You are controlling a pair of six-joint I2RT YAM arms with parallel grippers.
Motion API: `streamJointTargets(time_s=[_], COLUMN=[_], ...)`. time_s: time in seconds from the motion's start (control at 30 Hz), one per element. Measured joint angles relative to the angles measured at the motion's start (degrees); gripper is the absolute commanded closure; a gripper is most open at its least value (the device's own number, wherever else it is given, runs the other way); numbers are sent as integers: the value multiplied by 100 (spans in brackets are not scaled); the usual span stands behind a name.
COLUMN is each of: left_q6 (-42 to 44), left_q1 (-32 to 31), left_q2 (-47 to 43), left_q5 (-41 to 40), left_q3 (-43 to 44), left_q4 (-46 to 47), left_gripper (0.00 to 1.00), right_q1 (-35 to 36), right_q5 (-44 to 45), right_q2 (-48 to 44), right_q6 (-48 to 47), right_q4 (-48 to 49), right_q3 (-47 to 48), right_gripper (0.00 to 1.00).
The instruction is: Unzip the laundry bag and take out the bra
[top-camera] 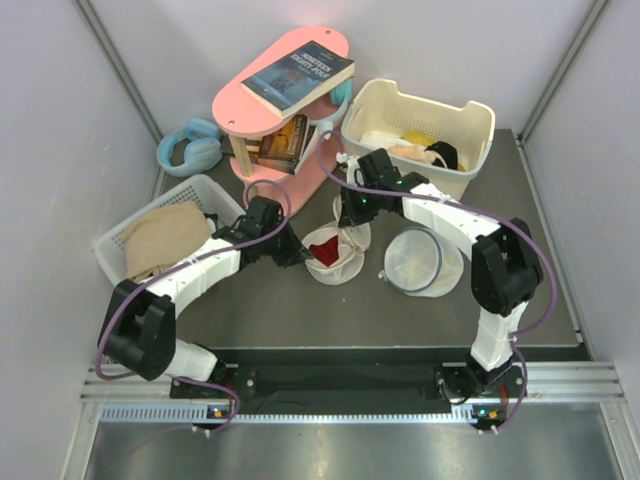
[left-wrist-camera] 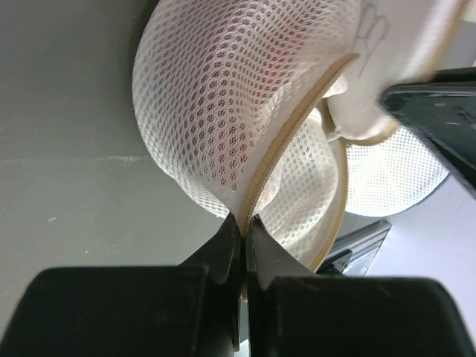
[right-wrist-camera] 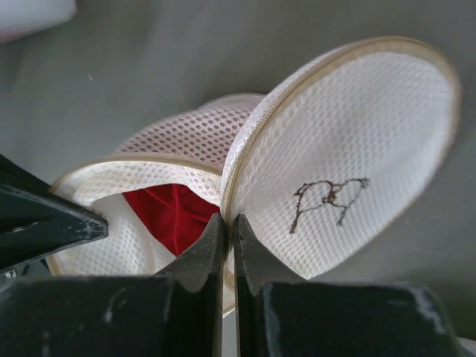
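white mesh bag (top-camera: 412, 262): the plain round one, taken here as the landmark.
laundry bag (top-camera: 338, 262): just beside the white mesh bag, on its left, lying open.
zip: I judge this step done. The lid flap (right-wrist-camera: 342, 141), marked with a small drawing (right-wrist-camera: 329, 201), stands lifted off the body.
bra (right-wrist-camera: 169, 212): red fabric showing inside the opening, on the side away from the white mesh bag; not yet out.
left gripper (left-wrist-camera: 242, 223): fingers together, pinching the bag's zip-edged rim at the end farthest from the white mesh bag.
right gripper (right-wrist-camera: 227, 222): fingers clamped on the flap's edge, holding it up.
left to do: likely free one gripper, reach in and draw the bra out.
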Motion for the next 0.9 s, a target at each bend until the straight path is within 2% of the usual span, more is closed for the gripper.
streamJointTargets(time_s=[0.13, 0.3, 0.37, 0.5, 0.63, 0.73, 0.77, 0.83, 0.87, 0.9], left_q6=[-186, -407, -481, -592, -616, -612, -610, -588, -573, -564], left_q1=[0, -11, -20, -83, -221, -310, -328, -380, -407, -426], left_q2=[-236, -601, -730, -811, -807, -804, -804, -798, -791, -789], left_q5=[-315, -782, -916, -1069, -1121, -1139, -1139, -1139, -1139, -1137], left_q3=[-144, -249, -295, -334, -339, -343, -343, -345, -352, -358], left_q4=[-120, -210, -201, -190, -184, -146, -144, -140, -122, -107], left_gripper=[100, 100, 100, 100, 100, 100, 100, 100, 100, 100], right_q1=[0, 0, 4, 4, 4, 4, 4, 4, 2, 4], right_q5=[2, 76, 254, 769, 1338, 1943, 2142, 2439, 2555, 2653], right_q2=[-654, -2146, -2531, -2662, -2664, -2730, -2785, -2905, -2983, -3073], right_q6=[232, 684, 820, 1029, 1276, 1456, 1519, 1604, 1606, 1613], right_q4=[868, 2931, 3418, 3753, 3447, 2935, 2745, 2404, 2247, 2105], right_q3=[-645, -2426, -2935, -3547, -3993, -3958, -3932, -3886, -3864, -3842], right_gripper=[100, 100, 100, 100, 98, 83, 69, 52, 40, 36])
